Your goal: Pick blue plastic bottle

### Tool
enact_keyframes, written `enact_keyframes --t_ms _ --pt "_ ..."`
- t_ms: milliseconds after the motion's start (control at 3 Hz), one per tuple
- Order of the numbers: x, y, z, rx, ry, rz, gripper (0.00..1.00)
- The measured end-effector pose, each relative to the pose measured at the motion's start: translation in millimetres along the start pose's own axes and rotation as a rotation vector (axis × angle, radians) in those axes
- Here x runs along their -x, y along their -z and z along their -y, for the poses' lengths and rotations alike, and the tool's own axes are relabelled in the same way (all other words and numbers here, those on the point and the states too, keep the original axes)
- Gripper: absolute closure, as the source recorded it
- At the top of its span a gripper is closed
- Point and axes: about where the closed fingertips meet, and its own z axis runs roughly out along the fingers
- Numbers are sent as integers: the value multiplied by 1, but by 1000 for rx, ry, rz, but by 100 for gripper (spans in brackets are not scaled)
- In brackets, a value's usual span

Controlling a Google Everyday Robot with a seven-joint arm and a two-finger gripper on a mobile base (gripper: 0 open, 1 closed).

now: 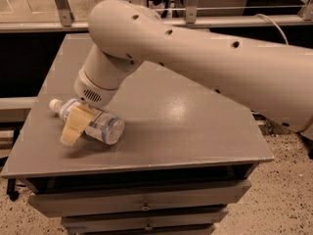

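Observation:
The blue plastic bottle [102,126] lies on its side at the left of the grey table top [186,121]. It is clear with a pale blue-and-white label, and its white cap [55,104] points left and away. My gripper [73,126], pale yellow, hangs from the big white arm [195,58] and sits across the bottle just behind its neck, touching or nearly touching it. The bottle rests on the table.
The table is a grey cabinet with drawers [146,204] below its front edge. The bottle is close to the left edge. A metal rail and glass [63,9] run behind the table. Speckled floor [288,190] lies to the right.

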Motion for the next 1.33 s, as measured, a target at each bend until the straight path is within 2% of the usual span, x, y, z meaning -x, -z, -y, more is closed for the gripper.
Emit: enact_keyframes --t_ms 333,667,1000,1333 --pt "-20 -7 7 0 -27 -36 40" --pt "-24 9 20 -23 -23 -35 63" --pt "-13 42 33 -14 15 3 86" --pt "5 89 38 48 94 97 100"
